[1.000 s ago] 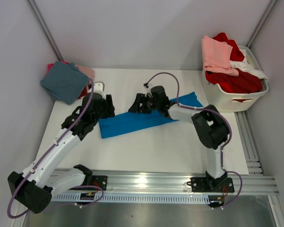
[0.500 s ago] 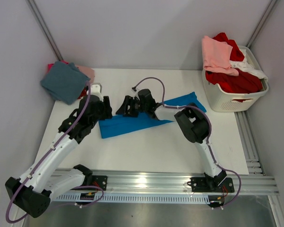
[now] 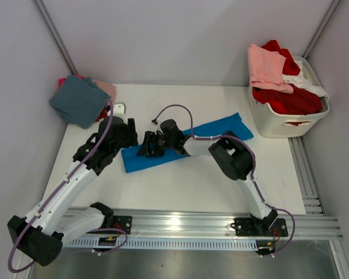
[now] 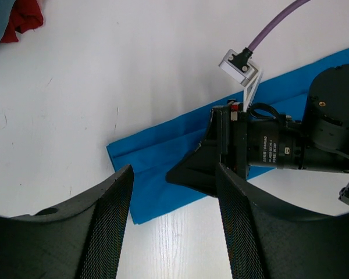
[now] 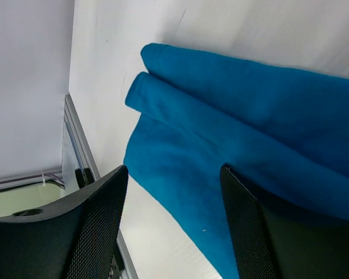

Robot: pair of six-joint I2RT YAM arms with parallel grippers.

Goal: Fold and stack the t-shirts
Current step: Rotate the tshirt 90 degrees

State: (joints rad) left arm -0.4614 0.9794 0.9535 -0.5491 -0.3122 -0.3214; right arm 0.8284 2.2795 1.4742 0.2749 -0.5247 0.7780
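Right gripper (image 5: 171,232) jaws wide, gripping nothing, over left end of bright blue tee (image 3: 224,128); left gripper (image 4: 173,232) likewise wide, empty, just beside. Tee lies mid-table, folded into long strip. Step: likely crosswise fold. Next, you pinch that end, carry toward right.

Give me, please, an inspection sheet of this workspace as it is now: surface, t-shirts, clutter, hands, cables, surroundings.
Surface: white table, faint scuff marks only.
Job's things: blue t-shirt folded into a long strip, lying diagonally mid-table; folded stack at the far left corner, teal on top, pink and red beneath; loose tees, red, pink and white, in the laundry basket at far right.
Clutter: nothing seen.
Hands: left hand open by the strip's left end; right hand open over that end, contact unclear.
Cables: purple cable loops above the right wrist; no snag seen.
Surroundings: plain walls; aluminium rail at the near edge.
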